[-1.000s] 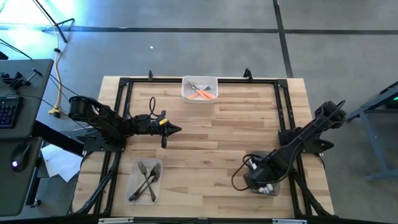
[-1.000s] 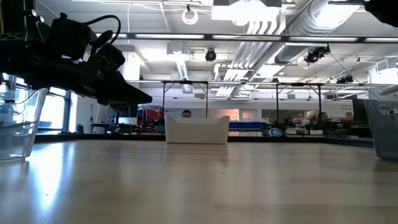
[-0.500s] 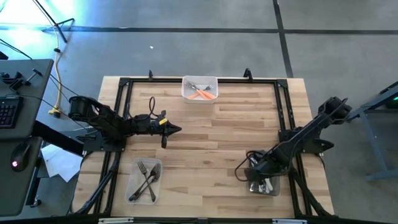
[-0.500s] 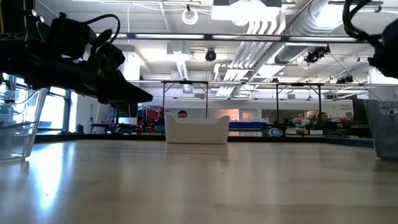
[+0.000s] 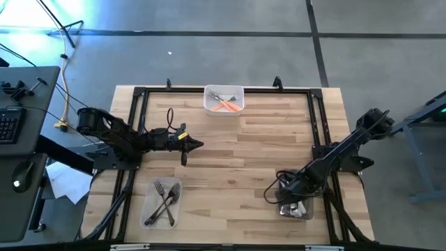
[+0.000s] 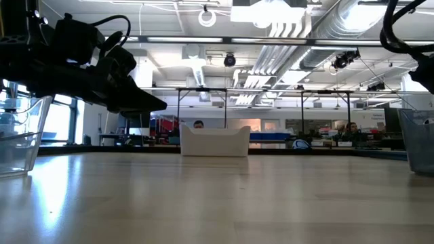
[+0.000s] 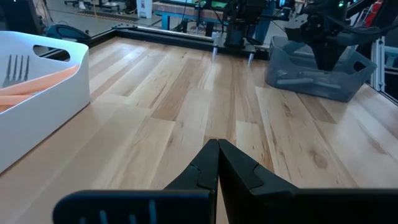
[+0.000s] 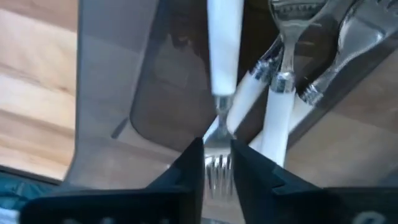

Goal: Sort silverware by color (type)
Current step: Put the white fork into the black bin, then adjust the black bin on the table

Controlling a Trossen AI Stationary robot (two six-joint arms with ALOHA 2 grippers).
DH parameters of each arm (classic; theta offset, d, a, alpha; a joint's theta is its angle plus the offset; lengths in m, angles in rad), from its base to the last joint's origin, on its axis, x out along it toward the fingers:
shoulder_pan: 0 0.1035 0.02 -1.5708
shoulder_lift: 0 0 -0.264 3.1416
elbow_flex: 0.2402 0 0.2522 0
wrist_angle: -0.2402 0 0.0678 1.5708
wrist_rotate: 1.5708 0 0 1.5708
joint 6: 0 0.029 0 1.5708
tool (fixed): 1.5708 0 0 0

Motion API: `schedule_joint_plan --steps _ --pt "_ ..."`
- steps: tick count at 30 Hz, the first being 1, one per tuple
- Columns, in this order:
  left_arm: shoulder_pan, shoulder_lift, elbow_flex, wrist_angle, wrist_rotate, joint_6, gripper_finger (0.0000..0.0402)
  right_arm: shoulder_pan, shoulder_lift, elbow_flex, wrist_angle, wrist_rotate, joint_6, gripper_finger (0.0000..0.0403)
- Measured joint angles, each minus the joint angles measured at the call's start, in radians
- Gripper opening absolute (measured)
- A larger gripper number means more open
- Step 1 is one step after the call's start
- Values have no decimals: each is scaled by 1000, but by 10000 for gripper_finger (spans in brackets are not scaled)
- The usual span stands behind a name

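Desk (image 5: 237, 150): pale wood. Grey tray (image 5: 296, 207), right near corner: white-handled forks (image 8: 273, 118) inside. Right end effector (image 8: 216, 163) just above them, fingers slightly apart, gripping nothing (one fork's tines between). Left end effector (image 7: 217, 163): together, idle mid-desk. Forks: light, stiff, slippery; grasp mid-handle.

Two matte black jointed arms are seen, each wrapped with looping black cables. A yellow marking is carried near the left pincer (image 5: 197, 145); tapered black fingers (image 8: 186, 171) are shown.
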Motion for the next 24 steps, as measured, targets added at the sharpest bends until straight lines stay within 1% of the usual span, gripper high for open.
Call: schedule_joint_plan --steps 3,5,8,12,13,18,22,24 --pt "0 0 0 0 -1 0 0 0 -10 29 -38 -17 -37 90" --pt "0 0 0 0 -9 0 0 1 -26 66 -74 -22 -58 95" --pt "0 0 0 -1 -11 -1 0 14 -39 116 -138 -31 -74 77" --pt "0 0 0 -2 -11 -2 0 36 -38 124 -161 -102 -47 17" --pt "0 0 0 -4 -11 -2 0 44 -38 120 -158 -108 -36 9" --pt "0 0 0 -9 -11 -2 0 67 -37 112 -202 -119 -6 18" --pt "0 0 0 -9 -11 -2 0 72 -37 112 -243 -152 -3 3" --pt "0 0 0 -9 -11 -2 0 73 -37 112 -271 -165 -5 3"
